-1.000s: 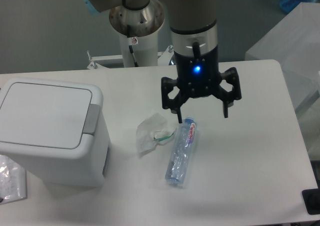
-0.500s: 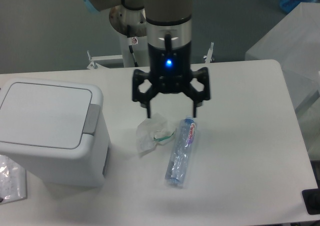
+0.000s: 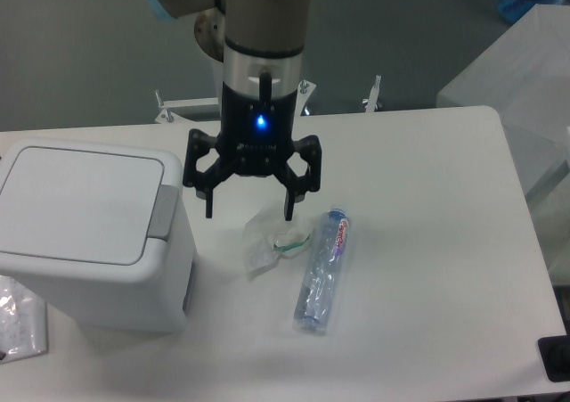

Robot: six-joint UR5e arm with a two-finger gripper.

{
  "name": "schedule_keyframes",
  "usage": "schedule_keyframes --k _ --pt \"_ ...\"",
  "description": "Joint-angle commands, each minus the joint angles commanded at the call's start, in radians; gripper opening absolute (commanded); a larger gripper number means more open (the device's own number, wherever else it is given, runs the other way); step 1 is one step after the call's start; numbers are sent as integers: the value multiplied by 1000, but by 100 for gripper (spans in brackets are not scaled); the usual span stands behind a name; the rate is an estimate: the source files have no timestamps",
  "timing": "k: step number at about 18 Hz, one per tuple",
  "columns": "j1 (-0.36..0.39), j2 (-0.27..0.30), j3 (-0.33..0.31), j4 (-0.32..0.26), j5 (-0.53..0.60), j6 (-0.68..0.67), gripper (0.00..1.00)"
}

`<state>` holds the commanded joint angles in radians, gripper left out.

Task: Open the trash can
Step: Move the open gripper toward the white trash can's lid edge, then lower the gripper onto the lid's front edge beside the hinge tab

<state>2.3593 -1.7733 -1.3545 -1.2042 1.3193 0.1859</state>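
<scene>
Camera: gripper (image 3: 248, 216), fingers spread wide and empty, has shifted leftward across the table's (image 3: 427, 268) far half over the last second, from above the bottle (image 3: 324, 270) to just right of the bin (image 3: 89, 233). Bin sits at the left edge, lid (image 3: 78, 204) shut, grey tab (image 3: 162, 213) untouched; judged an approach to the tab. Crumpled wrapper (image 3: 272, 240) lies under the gripper. Packet (image 3: 20, 324) at the near-left corner is cut off; the bin's left side too.
</scene>
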Motion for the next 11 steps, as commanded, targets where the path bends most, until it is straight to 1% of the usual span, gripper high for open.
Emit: schedule_keyframes --k 3,11 --pt "-2 -2 -8 -3 0 -25 100" --pt "-58 2 -41 -3 5 -26 100"
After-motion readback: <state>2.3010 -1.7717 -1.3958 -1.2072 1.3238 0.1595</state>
